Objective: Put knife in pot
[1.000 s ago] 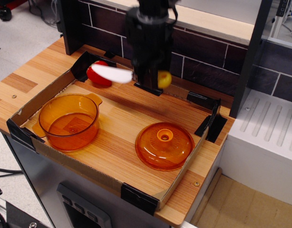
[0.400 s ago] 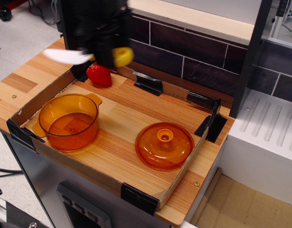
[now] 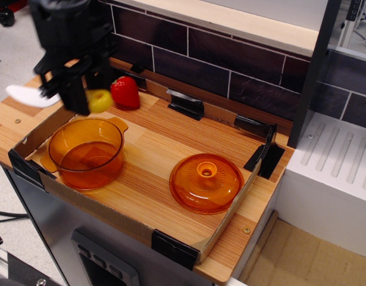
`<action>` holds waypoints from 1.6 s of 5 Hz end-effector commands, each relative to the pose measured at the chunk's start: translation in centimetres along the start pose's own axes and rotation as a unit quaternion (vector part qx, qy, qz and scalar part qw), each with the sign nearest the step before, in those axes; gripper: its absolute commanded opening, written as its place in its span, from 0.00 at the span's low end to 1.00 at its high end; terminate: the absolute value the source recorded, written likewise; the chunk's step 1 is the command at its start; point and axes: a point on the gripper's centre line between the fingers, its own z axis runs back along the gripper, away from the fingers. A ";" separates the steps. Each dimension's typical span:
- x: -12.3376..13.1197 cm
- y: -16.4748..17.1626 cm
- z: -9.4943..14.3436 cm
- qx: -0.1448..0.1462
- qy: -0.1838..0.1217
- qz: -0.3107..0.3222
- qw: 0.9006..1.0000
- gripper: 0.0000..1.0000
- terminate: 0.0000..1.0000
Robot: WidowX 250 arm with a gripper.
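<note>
At far left, my end effector point(image 3: 72, 95) is clenched on the knife point(image 3: 34, 96), which I hold roughly level in the air: its white blade points left, out past the cardboard wall, and its yellow handle end shows to the right of my fingers. The knife hangs above the back left rim of the pot point(image 3: 85, 152), apart from it. The pot, translucent orange, sits upright in the left part of the shallow cardboard tray point(image 3: 135, 229) on the wooden bench point(image 3: 19, 107). Behind it, near the tray's back edge, lies a red strawberry point(image 3: 125, 92). Toward the right of the tray, well apart from the pot, rests the orange domed lid point(image 3: 206, 182), knob upward. A dark tiled wall point(image 3: 230, 56) closes the rear.
</note>
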 end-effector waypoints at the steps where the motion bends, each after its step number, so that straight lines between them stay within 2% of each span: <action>1: 2.7 0.1 -2.2 -0.010 -0.049 -0.014 0.999 0.00 0.00; 2: 2.7 0.0 -3.2 -0.006 -0.064 -0.016 0.998 0.00 0.00; 3: 2.2 -0.3 -3.2 0.000 -0.072 -0.020 0.997 0.00 0.00; 4: 1.4 -0.6 -2.6 0.005 -0.065 -0.020 0.998 1.00 0.00; 5: 0.6 -1.2 -1.6 0.022 -0.070 -0.032 0.997 1.00 0.00; 6: 0.3 -1.5 0.1 0.008 -0.056 -0.027 0.998 1.00 0.00; 8: 0.3 -2.0 5.4 -0.016 -0.042 -0.030 0.999 1.00 0.00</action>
